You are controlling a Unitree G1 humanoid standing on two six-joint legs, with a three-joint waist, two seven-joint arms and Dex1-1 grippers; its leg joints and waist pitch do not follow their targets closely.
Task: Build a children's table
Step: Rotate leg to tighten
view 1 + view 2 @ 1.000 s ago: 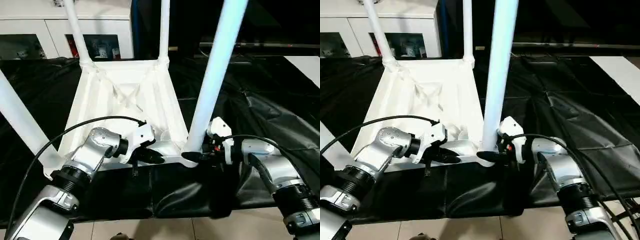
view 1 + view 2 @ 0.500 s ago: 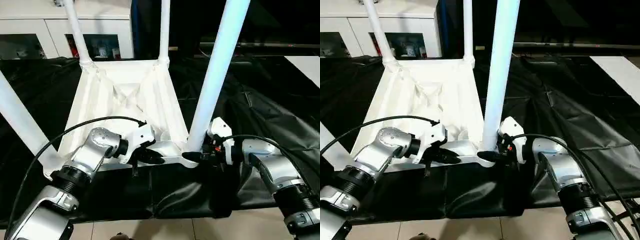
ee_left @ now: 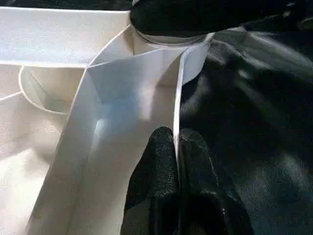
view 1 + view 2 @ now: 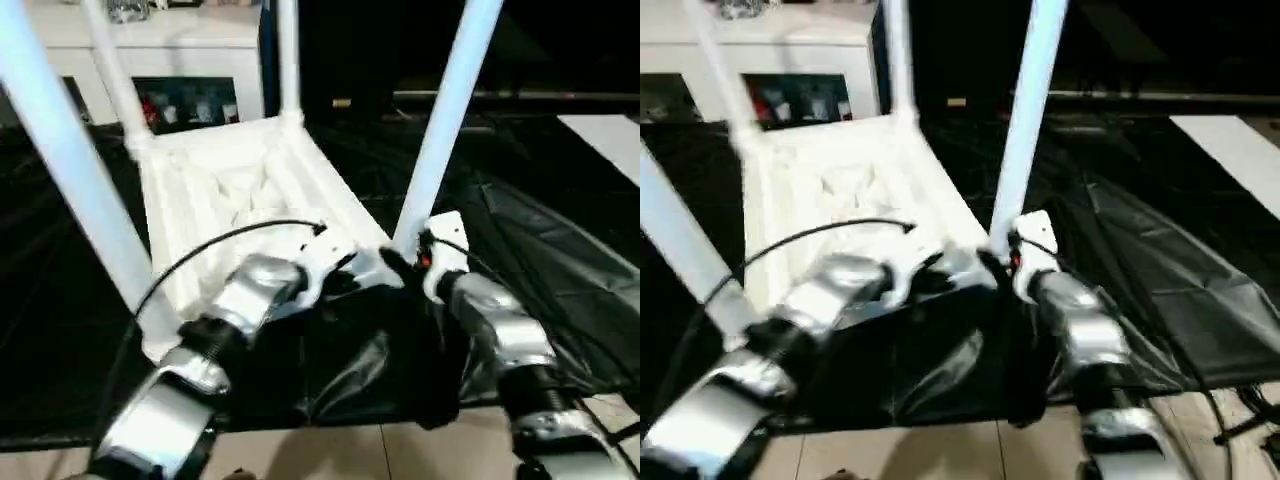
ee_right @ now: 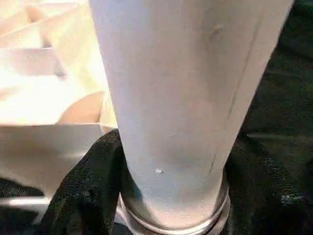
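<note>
The children's table lies upside down on the black cloth, its ribbed white tabletop (image 4: 235, 185) facing up. All four white legs stand in its corner sockets. My left gripper (image 3: 176, 138) is shut on the thin rim wall of the tabletop's near edge, close to the near right corner. My right gripper (image 4: 398, 262) is closed around the base of the near right leg (image 4: 445, 120), just above its socket. In the right wrist view a black finger (image 5: 80, 198) sits on each side of that leg (image 5: 181, 98). The near left leg (image 4: 70, 160) rises beside my left forearm.
The black cloth-covered work table (image 4: 560, 250) spreads out to the right and behind. Its front edge drops to a tiled floor (image 4: 350, 455). A white cabinet (image 4: 190, 35) stands at the back left. A black cable (image 4: 200, 250) arcs over my left forearm.
The table has swung, its far end going left and its near right corner moving up the picture, with both grippers still holding. The picture is blurred with motion.
</note>
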